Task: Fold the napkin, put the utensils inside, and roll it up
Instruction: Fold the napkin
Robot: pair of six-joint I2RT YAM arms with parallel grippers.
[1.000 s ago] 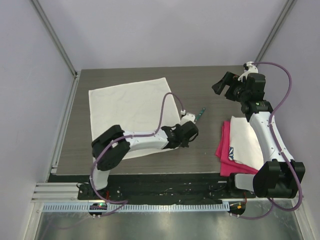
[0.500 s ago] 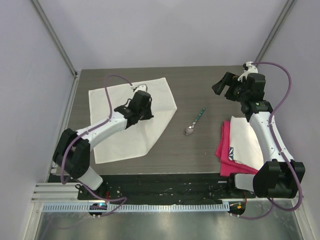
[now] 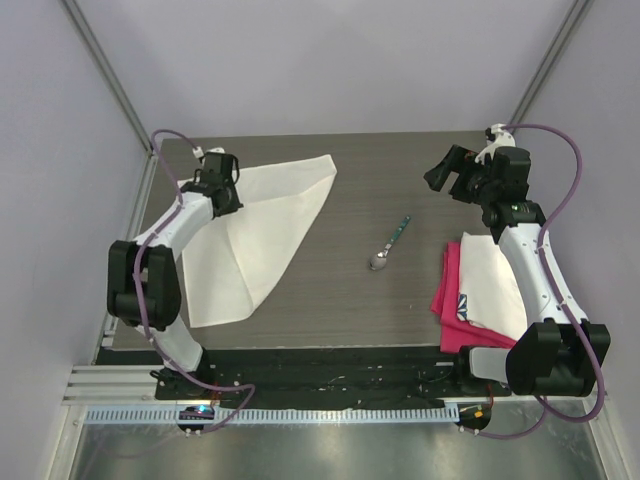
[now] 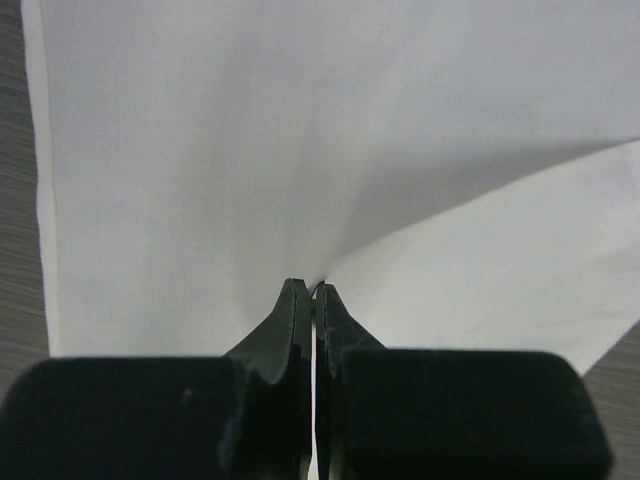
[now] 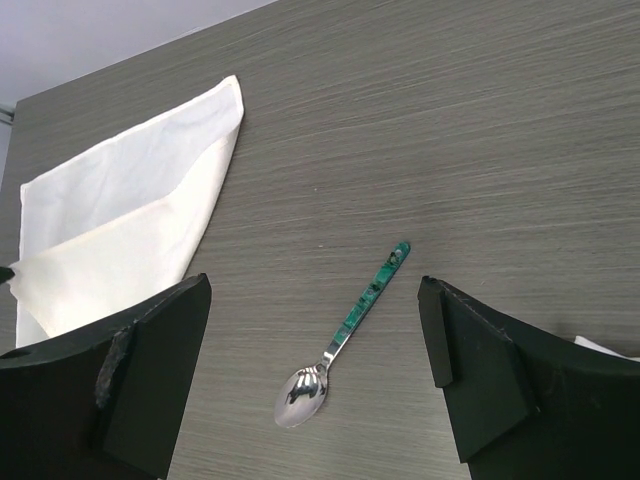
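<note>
Grey tabletop (image 3: 400, 300), far-left edge: left pincer (image 4: 313, 292) pinches napkin (image 3: 262, 225), spoon (image 3: 388, 246) well apart

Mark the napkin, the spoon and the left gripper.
napkin (image 3: 250, 230), top external view, middle of the cloth
spoon (image 5: 355, 315), right wrist view, teal handle
left gripper (image 4: 314, 290), left wrist view, between fingertips shut on napkin

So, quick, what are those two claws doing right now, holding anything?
Left gripper: shut on the napkin.
Right gripper: open, holding nothing.

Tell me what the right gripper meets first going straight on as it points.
Likely the bare tabletop beyond the small spoon with silver bowl and teal-green handle, lying on the grey table, framed by the open right gripper; depth is unclear.
</note>
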